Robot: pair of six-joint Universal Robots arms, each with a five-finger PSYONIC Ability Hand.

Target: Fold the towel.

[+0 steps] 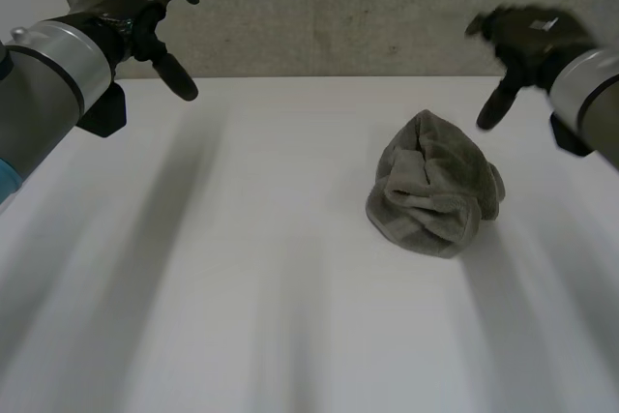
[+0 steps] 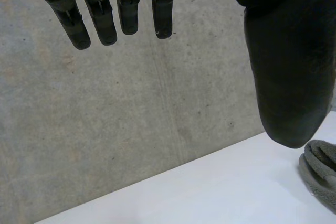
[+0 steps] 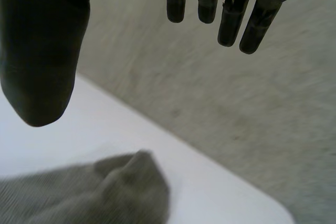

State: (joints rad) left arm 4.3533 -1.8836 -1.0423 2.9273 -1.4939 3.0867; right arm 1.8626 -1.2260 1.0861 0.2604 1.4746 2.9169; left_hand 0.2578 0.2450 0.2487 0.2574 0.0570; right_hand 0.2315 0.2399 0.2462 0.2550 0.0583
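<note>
A crumpled grey-green terry towel [image 1: 435, 186] is lying in a loose heap on the white tabletop [image 1: 242, 297], right of the middle in the head view and toward the far edge.

The left hand [image 1: 131, 9] is hovering above the far left part of the tabletop, well apart from the towel, in front of the grey concrete wall [image 1: 338, 7]. In its wrist view its fingers [image 2: 100, 22] are hanging straight and slightly spread, with the thumb [image 2: 286, 66] held away from them, gripping nothing. A fold of the towel is peeking out just past the thumb's tip, down on the tabletop and not touching it.

The right hand [image 1: 527, 36] is hovering above the far right part, near the towel's far right side but clear of it. Its fingers [image 3: 231, 19] are also hanging straight and relaxed, with the thumb set wide apart, holding nothing. In the right wrist view the towel's rumpled edge is lying on the tabletop below the open span between thumb and fingers, nearer the thumb, and no finger is touching the cloth.
</note>
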